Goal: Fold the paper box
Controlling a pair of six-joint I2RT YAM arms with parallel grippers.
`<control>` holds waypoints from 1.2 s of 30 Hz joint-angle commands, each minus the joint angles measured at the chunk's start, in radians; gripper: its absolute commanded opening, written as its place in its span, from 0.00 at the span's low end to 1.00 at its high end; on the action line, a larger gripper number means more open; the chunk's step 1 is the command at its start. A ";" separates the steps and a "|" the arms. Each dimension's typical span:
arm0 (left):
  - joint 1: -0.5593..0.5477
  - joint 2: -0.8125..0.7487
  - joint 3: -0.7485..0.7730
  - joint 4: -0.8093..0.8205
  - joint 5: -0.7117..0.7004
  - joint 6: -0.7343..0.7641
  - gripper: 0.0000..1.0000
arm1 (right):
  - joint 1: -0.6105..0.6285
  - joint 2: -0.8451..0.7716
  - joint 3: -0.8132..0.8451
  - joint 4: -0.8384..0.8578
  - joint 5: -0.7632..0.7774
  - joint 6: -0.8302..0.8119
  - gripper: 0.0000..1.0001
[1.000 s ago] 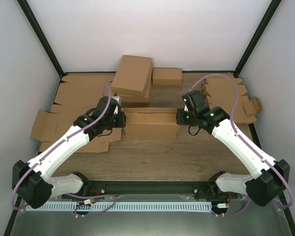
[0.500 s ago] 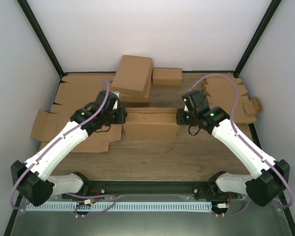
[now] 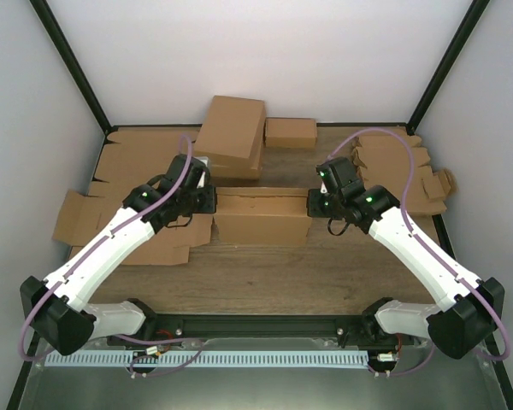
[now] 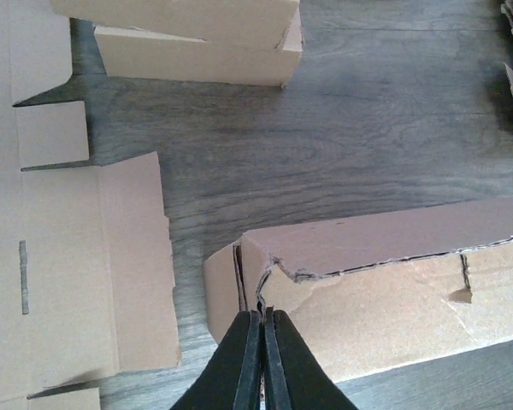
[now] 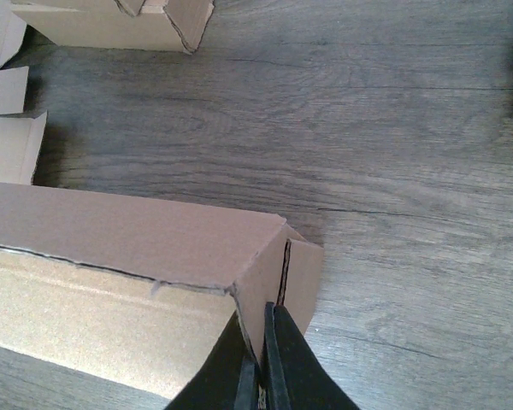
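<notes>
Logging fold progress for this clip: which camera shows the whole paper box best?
Top external: the paper box is seen entire, end to end. The left wrist view shows only its left end, with a ragged top edge. The right wrist view shows only its right-end corner.

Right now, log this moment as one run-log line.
paper box: walls raised | left gripper: pinching its left end | right gripper: pinching its right end

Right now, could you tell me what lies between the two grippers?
The paper box spans the gap between the left gripper and right gripper, one at each end; the top external view shows it.
</notes>
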State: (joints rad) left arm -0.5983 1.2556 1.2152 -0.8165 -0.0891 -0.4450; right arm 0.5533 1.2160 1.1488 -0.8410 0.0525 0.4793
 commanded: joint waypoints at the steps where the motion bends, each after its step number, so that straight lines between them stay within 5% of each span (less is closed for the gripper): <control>1: 0.000 -0.006 -0.032 -0.003 0.005 -0.007 0.04 | 0.014 0.006 -0.023 -0.124 -0.024 -0.002 0.02; 36: -0.044 -0.046 -0.190 0.054 0.041 -0.037 0.04 | 0.058 -0.033 -0.121 -0.100 0.074 0.044 0.01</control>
State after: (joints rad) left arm -0.6270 1.1751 1.0668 -0.6666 -0.0875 -0.4793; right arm 0.5694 1.1534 1.0534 -0.7486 0.0795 0.4763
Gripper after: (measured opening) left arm 0.040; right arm 0.026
